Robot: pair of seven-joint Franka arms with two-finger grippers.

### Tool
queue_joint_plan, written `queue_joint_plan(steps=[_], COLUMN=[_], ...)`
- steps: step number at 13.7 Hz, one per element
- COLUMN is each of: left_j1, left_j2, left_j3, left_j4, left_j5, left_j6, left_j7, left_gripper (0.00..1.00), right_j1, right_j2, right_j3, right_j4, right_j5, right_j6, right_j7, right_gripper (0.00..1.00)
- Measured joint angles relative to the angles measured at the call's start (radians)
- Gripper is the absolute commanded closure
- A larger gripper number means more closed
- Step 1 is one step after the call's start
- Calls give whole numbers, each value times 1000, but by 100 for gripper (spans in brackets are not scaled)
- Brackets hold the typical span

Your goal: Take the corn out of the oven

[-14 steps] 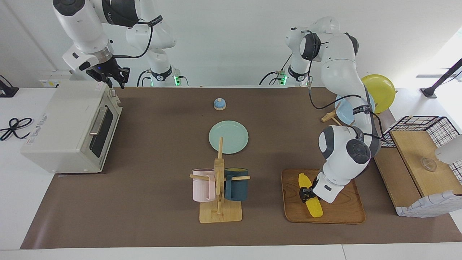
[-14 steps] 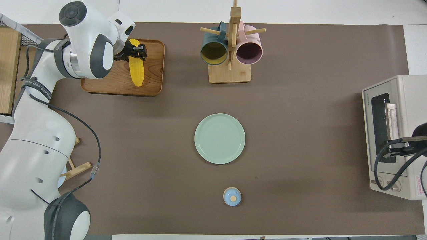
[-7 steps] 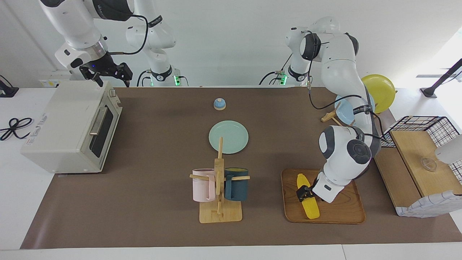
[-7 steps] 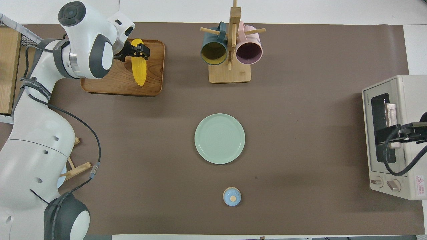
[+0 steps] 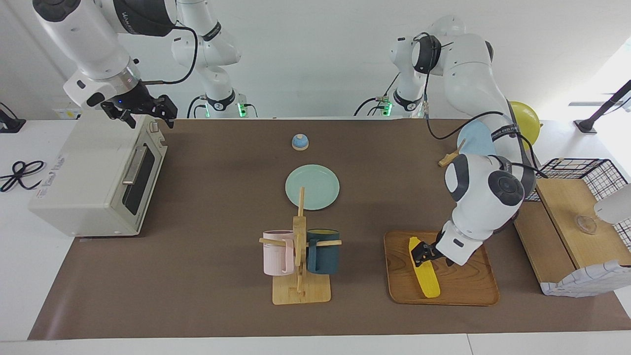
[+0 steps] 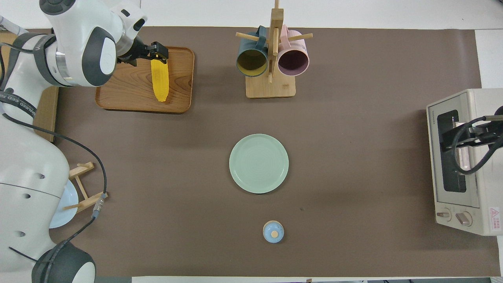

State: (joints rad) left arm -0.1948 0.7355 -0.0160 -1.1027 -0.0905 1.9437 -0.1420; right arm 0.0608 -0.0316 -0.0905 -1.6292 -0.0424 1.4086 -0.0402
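Note:
The yellow corn [image 5: 425, 272] [image 6: 159, 80] lies flat on a wooden tray [image 5: 463, 288] [image 6: 125, 92] at the left arm's end of the table. My left gripper [image 5: 427, 252] [image 6: 155, 53] hangs just above the corn, open, with its fingers clear of the cob. The cream-white oven [image 5: 88, 167] [image 6: 477, 165] stands at the right arm's end with its dark glass door closed. My right gripper [image 5: 148, 116] [image 6: 467, 131] is open and empty in the air over the oven's top, above the door edge.
A wooden mug rack [image 5: 299, 266] holds a pink and a dark blue mug. A green plate [image 5: 312, 186] and a small blue knob [image 5: 299, 142] lie mid-table. A black wire basket with boards [image 5: 574, 207] and a rack with a light blue plate [image 5: 473, 139] and a yellow plate [image 5: 528, 121] stand by the left arm.
The left gripper opened, let go of the corn and rose a little; the corn settled flat on the tray. The right gripper opened and drifted along over the oven's top.

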Motion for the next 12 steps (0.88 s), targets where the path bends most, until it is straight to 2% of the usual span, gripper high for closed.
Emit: queue_joint_plan(steps=[5, 9, 12], left_j1=[5, 5, 5], left_j2=[-209, -381, -517], left_j3=[74, 78, 79], left_j4=[-103, -191, -294], left_j5=[6, 46, 50], left_j6=[-134, -281, -326], left_j7=[-1, -1, -1], left_gripper=[0, 0, 0], right_j1=[21, -9, -44], right_j2=[0, -2, -2], right_j3=[-20, -11, -2], right_j4=[4, 11, 11], right_j5=[0, 0, 0], right_j6=[0, 0, 0], right_j7=[0, 0, 0], right_gripper=[0, 0, 0])
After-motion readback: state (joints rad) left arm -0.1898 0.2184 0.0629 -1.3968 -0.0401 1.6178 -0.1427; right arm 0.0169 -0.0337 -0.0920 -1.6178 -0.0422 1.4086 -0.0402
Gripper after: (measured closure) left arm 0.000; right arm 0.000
